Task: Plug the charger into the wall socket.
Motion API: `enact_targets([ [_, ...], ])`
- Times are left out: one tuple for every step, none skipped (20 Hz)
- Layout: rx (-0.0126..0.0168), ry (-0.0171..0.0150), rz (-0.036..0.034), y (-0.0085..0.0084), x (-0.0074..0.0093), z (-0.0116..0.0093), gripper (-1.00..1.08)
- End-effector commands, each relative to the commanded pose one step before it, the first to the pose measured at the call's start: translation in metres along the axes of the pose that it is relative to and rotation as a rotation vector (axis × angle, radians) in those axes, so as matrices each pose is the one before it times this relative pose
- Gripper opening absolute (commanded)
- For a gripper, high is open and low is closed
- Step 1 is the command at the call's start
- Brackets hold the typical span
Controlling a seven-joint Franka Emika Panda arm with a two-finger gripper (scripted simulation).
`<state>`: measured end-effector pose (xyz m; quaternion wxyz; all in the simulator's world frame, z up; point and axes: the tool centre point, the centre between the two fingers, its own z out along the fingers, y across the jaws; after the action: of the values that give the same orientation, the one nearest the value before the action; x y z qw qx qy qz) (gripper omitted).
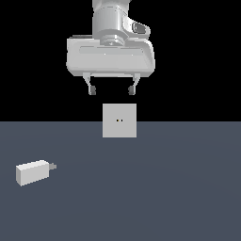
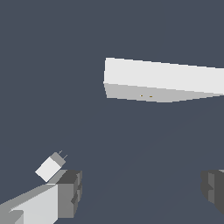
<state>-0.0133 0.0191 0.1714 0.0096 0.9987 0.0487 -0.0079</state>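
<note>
Nothing done yet, judging by how things lie. Charger (image 1: 33, 172) on the dark floor (image 1: 179, 197), untouched, lying on its side with the short grey prong stub pointing toward the exterior view's right, roughly along the floor toward the wall socket's side. Wall socket (image 1: 119, 120) upright on the floor, two tiny dark holes at its centre, nothing in them.

Gripper (image 1: 112, 89) high above the wall socket, almost straight over its top edge and apart from it. Jaws spread wide, nothing between them; both short dark fingertips (image 1: 92, 90) hanging free in the exterior view. Same in the wrist view: gripper (image 2: 142, 192) with one pad at each side of the picture and only bare floor between.

Relative to the wall socket, charger well off toward the exterior view's left and nearer the camera, well apart from the plate. So also well apart from the gripper: lower, and out to that same side. In the wrist view, charger (image 2: 50, 166) showing just beyond one finger (image 2: 68, 192), wall socket (image 2: 162, 83) seen from above as a long pale slab with its holes on the shaded face.

Left to do, by this reading: all of it. Travel across and down to the charger, a grasp on its body, a lift, prongs lined up with the two holes, then the push in.
</note>
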Motion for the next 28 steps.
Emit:
enact_targets([
  [0.00000, 0.00000, 0.00000, 0.00001, 0.00000, 0.00000, 1.00],
  [-0.00005, 0.00016, 0.00067, 0.00001, -0.00010, 0.00004, 1.00],
  [-0.00005, 0.00029, 0.00135, -0.00034, -0.00025, 0.00023, 1.00],
  [-0.00011, 0.00060, 0.00269, -0.00031, -0.00045, 0.00031, 1.00],
  [-0.00015, 0.00080, 0.00363, -0.00052, -0.00062, 0.00046, 1.00],
  [-0.00019, 0.00103, 0.00467, -0.00065, -0.00080, 0.00059, 1.00],
  [-0.00024, 0.00126, 0.00572, -0.00078, -0.00097, 0.00071, 1.00],
  [-0.00028, 0.00148, 0.00670, -0.00093, -0.00114, 0.00084, 1.00],
  [-0.00032, 0.00171, 0.00771, -0.00106, -0.00131, 0.00096, 1.00],
  [-0.00036, 0.00192, 0.00868, -0.00121, -0.00148, 0.00109, 1.00],
  [-0.00040, 0.00213, 0.00965, -0.00134, -0.00164, 0.00120, 1.00],
  [-0.00044, 0.00235, 0.01060, -0.00146, -0.00180, 0.00132, 1.00],
  [-0.00047, 0.00255, 0.01150, -0.00159, -0.00195, 0.00144, 1.00],
  [-0.00051, 0.00274, 0.01239, -0.00172, -0.00209, 0.00155, 1.00],
  [-0.00054, 0.00293, 0.01324, -0.00185, -0.00224, 0.00166, 1.00],
  [-0.00058, 0.00312, 0.01408, -0.00197, -0.00237, 0.00176, 1.00],
  [-0.00061, 0.00330, 0.01490, -0.00208, -0.00251, 0.00186, 1.00],
  [-0.00064, 0.00347, 0.01565, -0.00221, -0.00263, 0.00197, 1.00],
  [-0.00067, 0.00364, 0.01641, -0.00231, -0.00275, 0.00206, 1.00],
  [-0.00070, 0.00380, 0.01712, -0.00241, -0.00287, 0.00215, 1.00],
  [-0.00072, 0.00394, 0.01777, -0.00251, -0.00297, 0.00223, 1.00],
  [-0.00073, 0.00395, 0.01779, -0.00252, -0.00297, 0.00224, 1.00],
  [-0.00072, 0.00389, 0.01753, -0.00250, -0.00292, 0.00221, 1.00],
  [-0.00071, 0.00384, 0.01731, -0.00246, -0.00288, 0.00218, 1.00],
  [-0.00071, 0.00379, 0.01707, -0.00244, -0.00284, 0.00216, 1.00],
  [-0.00070, 0.00374, 0.01685, -0.00241, -0.00280, 0.00213, 1.00],
  [-0.00070, 0.00369, 0.01663, -0.00239, -0.00276, 0.00211, 1.00],
  [-0.00070, 0.00365, 0.01643, -0.00236, -0.00272, 0.00208, 1.00],
])
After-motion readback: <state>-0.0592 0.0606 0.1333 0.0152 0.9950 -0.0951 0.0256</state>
